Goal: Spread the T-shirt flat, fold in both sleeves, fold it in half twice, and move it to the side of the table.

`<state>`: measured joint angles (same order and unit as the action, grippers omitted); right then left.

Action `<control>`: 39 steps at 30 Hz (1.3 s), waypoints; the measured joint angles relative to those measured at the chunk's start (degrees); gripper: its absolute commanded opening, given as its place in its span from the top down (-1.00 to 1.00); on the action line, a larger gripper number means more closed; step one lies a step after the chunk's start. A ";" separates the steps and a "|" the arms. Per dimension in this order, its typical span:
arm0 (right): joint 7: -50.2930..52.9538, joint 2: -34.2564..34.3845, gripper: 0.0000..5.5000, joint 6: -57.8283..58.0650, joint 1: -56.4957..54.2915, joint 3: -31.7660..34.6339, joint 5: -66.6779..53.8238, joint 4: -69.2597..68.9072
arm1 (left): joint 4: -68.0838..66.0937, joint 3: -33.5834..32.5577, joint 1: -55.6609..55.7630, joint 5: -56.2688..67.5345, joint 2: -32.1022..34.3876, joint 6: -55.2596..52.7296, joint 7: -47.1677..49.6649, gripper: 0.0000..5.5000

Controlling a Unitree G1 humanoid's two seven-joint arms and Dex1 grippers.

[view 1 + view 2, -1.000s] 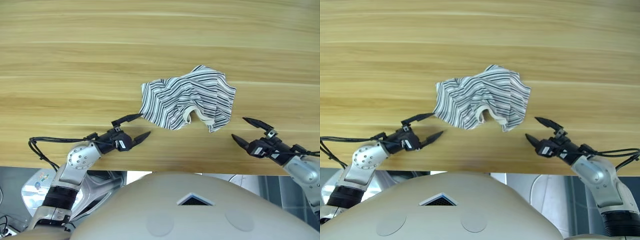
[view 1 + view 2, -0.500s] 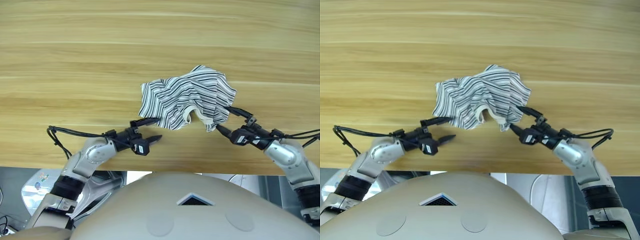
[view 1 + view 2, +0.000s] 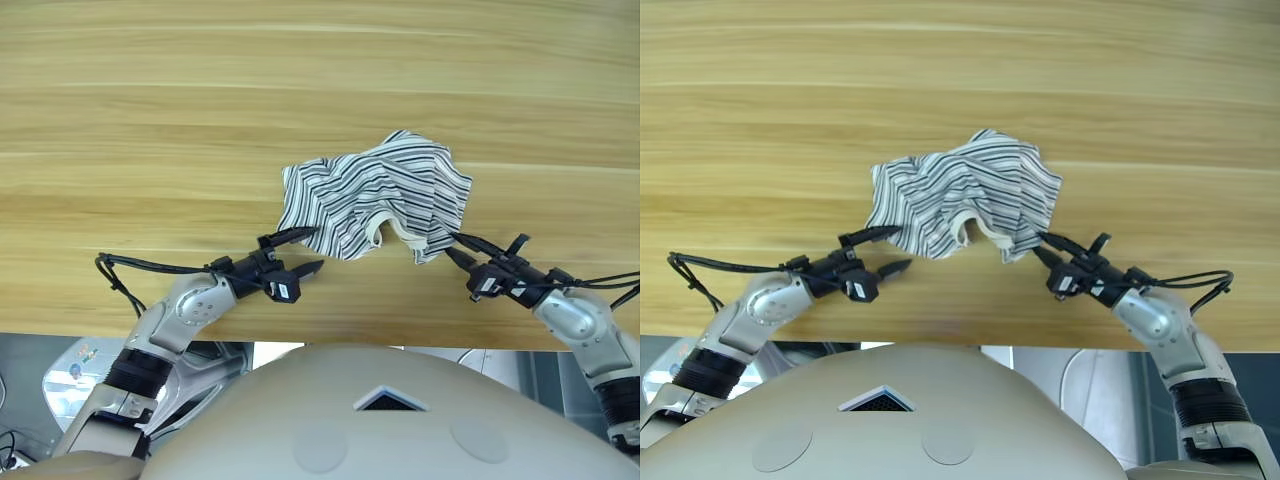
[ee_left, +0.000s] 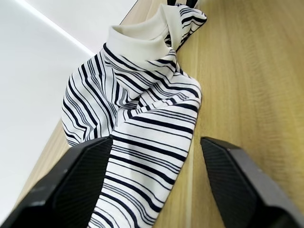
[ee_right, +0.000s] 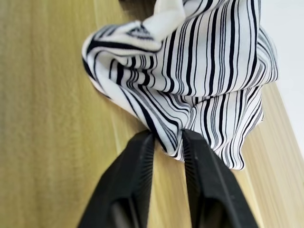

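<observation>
One pale wooden table (image 3: 150, 120) — crumpled T-shirt (image 3: 370, 200) near its front edge.

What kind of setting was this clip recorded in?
Probably an indoor robot test bench rather than a home: a wide wood-grain table, a crumpled striped T-shirt on it, and plain white background past the table's edge.

Nothing legible. A small white label (image 3: 284, 291) sits on the left gripper (image 3: 320, 247) at 7 o'clock, a second label (image 3: 477, 293) on the right gripper (image 3: 450, 244) at 5 o'clock; both too small to read.
</observation>
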<state>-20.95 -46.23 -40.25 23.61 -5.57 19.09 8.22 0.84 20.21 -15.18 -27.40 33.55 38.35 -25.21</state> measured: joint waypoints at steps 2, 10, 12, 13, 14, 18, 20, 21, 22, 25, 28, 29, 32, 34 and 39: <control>0.01 0.07 0.94 -0.07 -1.15 -0.35 0.13 1.17 | 0.00 0.14 0.03 0.02 0.01 -0.04 0.06 -0.25; 1.06 1.77 0.99 -0.24 -4.94 -2.68 0.59 3.69 | 0.22 1.40 -0.01 0.06 -0.22 -0.07 0.48 -0.25; 1.09 2.11 0.99 -0.36 -5.08 -2.98 0.58 3.78 | 0.22 1.60 -0.01 0.06 -0.31 -0.08 0.63 -0.25; 1.12 2.11 0.99 -0.39 -4.99 -2.99 0.58 3.79 | 0.22 1.73 -0.01 0.06 -0.32 -0.08 0.70 -0.25; 1.18 2.10 0.99 -0.44 -4.75 -2.97 0.57 3.77 | 0.23 1.76 -0.02 0.05 -0.34 -0.10 0.73 -0.25; 2.03 2.09 0.99 -0.85 -3.52 -2.79 0.53 3.09 | 0.77 1.91 -0.01 -0.33 -0.35 -0.69 0.79 -0.25; 2.18 2.10 0.99 -0.96 -3.14 -2.79 0.52 2.56 | 1.90 2.80 -0.25 -0.50 -0.36 -0.93 0.50 -0.25; 2.19 2.10 0.99 -0.97 -3.10 -2.79 0.52 2.51 | 2.50 3.22 -0.58 -0.51 -0.37 -0.98 0.34 -0.25; 2.21 2.10 0.99 -0.96 -3.04 -2.79 0.53 2.43 | 2.81 3.38 -0.72 -0.54 -0.37 -1.13 0.31 -0.25; 2.41 2.21 0.99 -0.96 -2.73 -2.80 0.58 2.19 | 3.89 3.46 -0.14 -5.79 -2.76 -4.42 3.21 -0.25; 2.83 2.56 0.99 -0.96 -2.75 -2.87 0.65 2.06 | 3.79 4.78 1.39 -12.21 -4.81 -5.71 6.74 -0.25; 2.87 2.60 0.99 -0.96 -2.74 -2.90 0.68 2.02 | 4.05 5.44 1.41 -13.81 -4.96 -5.85 7.84 -0.25; 2.93 2.71 0.99 -0.89 -2.74 -3.02 0.75 1.84 | 4.69 6.38 1.15 -18.04 -5.83 -7.02 11.01 -0.25; 3.31 3.02 0.99 -0.89 -2.72 -3.45 0.75 1.63 | 4.82 6.48 1.03 -20.81 -6.09 -7.64 13.43 -0.25; 3.57 3.05 0.99 -0.91 -2.66 -3.51 0.75 1.69 | 6.38 7.22 -1.22 -22.97 -5.77 -9.05 16.31 -0.25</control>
<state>-17.38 -43.18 -41.16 20.95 -9.09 19.84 9.90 7.21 27.43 -16.39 -50.37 27.78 29.30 -8.90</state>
